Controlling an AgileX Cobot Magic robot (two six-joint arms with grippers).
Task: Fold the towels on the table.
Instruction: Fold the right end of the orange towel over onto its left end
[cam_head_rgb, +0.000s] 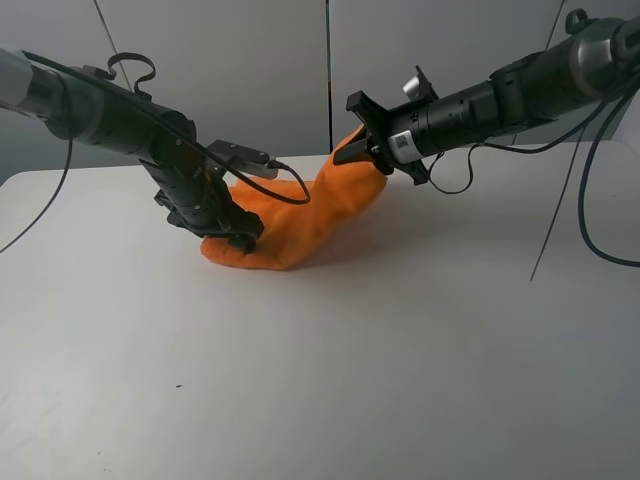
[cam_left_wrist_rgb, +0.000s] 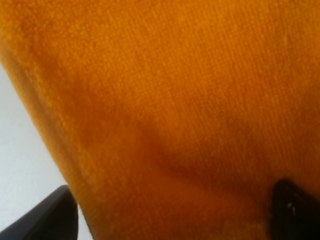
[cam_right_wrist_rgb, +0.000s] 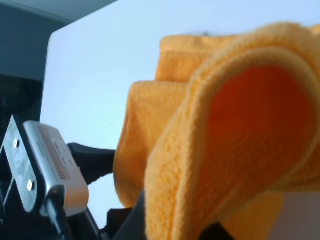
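Plain grey wall (cam_head_rgb: 250, 80) panels at the back, big matte white table (cam_head_rgb: 320, 390) in front, and the only thing that matters on it is the orange towel (cam_head_rgb: 300, 215), laid out smooth toward the far middle of the table between the two arms. It isn't lying entirely flat: one end sits on the tabletop under the left gripper (cam_head_rgb: 238, 232), and the other end is hoisted off the surface by the right gripper (cam_head_rgb: 358, 152), so the cloth runs like a saggy ramp from low left to high right. The right jaws look clamped on that raised end. The wrist view is mostly a fuzzy doubled-over edge right in front of the lens and the fingers are largely hidden, but the cloth wouldn't hang up there otherwise. On the left wrist view the two dark fingertips (cam_left_wrist_rgb: 50, 217) sit far apart at the sides with orange pile filling everything between, so those jaws read as spread wide, pressing into the cloth and not pinching it. As for handling, it's going to be light, floppy and fluffy, with zero stiffness, so it droops and folds wherever it isn't supported, and nothing about it is fragile. The pile should give decent grip, but thick bunches can slide out of a pinch. Best bet is probably grabbing single-layer corners or the hemmed edge, one per gripper, and keeping it smooth through any fold.
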